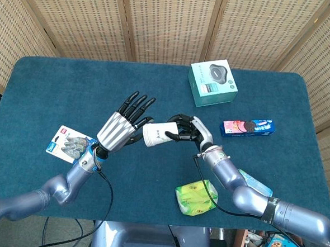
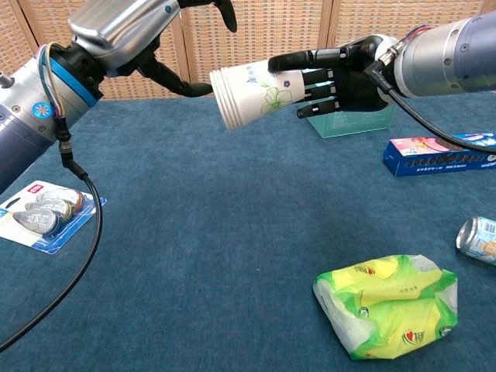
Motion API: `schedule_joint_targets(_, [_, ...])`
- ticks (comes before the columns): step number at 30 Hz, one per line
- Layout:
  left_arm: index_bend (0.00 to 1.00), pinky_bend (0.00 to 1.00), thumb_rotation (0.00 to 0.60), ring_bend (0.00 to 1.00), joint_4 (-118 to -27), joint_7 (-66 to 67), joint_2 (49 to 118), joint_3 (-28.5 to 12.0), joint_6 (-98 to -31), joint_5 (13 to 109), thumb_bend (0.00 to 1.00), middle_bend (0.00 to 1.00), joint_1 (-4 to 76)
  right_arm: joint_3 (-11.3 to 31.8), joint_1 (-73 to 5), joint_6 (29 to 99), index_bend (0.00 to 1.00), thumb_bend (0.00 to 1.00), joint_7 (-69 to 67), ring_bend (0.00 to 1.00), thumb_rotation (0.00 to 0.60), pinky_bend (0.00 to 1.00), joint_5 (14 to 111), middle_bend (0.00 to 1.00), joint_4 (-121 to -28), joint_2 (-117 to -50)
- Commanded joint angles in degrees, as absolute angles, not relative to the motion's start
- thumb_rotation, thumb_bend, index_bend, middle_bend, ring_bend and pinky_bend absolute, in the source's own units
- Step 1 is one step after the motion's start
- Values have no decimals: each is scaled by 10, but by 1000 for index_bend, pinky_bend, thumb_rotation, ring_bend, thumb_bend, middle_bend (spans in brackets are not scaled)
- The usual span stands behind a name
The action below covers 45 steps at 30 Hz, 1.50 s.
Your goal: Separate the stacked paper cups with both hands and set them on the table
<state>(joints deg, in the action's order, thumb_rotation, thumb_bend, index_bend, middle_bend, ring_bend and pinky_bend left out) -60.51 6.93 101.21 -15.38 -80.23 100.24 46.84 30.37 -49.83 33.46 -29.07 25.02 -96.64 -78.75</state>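
A stack of white paper cups (image 1: 160,134) (image 2: 252,94) with a green flower print lies sideways in the air over the table's middle, rims pointing left. My right hand (image 1: 188,133) (image 2: 341,74) grips it from the right, fingers wrapped along its side. My left hand (image 1: 123,125) (image 2: 138,31) hovers just left of the rims with its fingers spread, holding nothing. Whether a fingertip touches the rim is unclear.
On the blue table (image 1: 155,95) lie a blister pack (image 1: 67,146) (image 2: 40,215) at the left, a teal box (image 1: 212,82) at the back, a blue biscuit pack (image 1: 247,127) (image 2: 442,152), a green-yellow bag (image 1: 196,196) (image 2: 387,304) and a can (image 2: 478,239) at the right.
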Motion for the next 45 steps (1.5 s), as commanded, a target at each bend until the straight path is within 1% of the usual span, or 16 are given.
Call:
schedule_joint_targets(1, [388,0,600,0,-593,69,1022,-152,-805,1001,194,0,476,303,-496,333,521,523,-293,450,600,640,252,571,-966,-786])
schedule_joint_targets(5, [408,0,600,0,-581,70,1034,-152,-806,997,225,0,484,304,-493,329,521,525,-296,450,600,640,256,571,-967,-783])
schedule_joint_targets(9, [409,0,600,0,-565,75,1047,-152,-813,993,308,0,492,304,-490,327,521,526,-299,450,600,640,261,571,-966,-780])
schedule_joint_targets(13, [421,0,600,0,-549,75,1057,-149,-819,989,349,0,497,300,-488,327,521,526,-298,450,600,640,268,571,-963,-778])
schedule_joint_targets(22, [477,0,600,0,-526,69,1072,-144,-832,982,385,0,508,299,-485,318,521,526,-304,450,600,640,277,571,-957,-774])
schedule_joint_targets(26, [508,0,600,0,-522,70,1075,-138,-832,979,440,0,512,299,-485,314,521,526,-307,450,600,640,280,571,-956,-773])
schedule_joint_targets(29, [530,0,600,0,-521,68,1075,-136,-832,978,448,0,514,298,-485,313,521,527,-308,450,600,640,281,571,-956,-773])
schedule_joint_targets(34, [617,0,600,0,-520,69,1077,-133,-833,975,479,0,518,298,-484,310,521,526,-311,450,600,640,284,571,-955,-771])
schedule_joint_targets(36, [635,0,600,0,-520,70,1077,-131,-833,973,484,0,520,298,-483,310,521,526,-313,450,600,640,285,571,-955,-770])
schedule_joint_targets(45, [673,0,600,0,-519,74,1075,-128,-836,966,484,0,523,297,-480,310,521,527,-318,450,600,640,289,571,-956,-765])
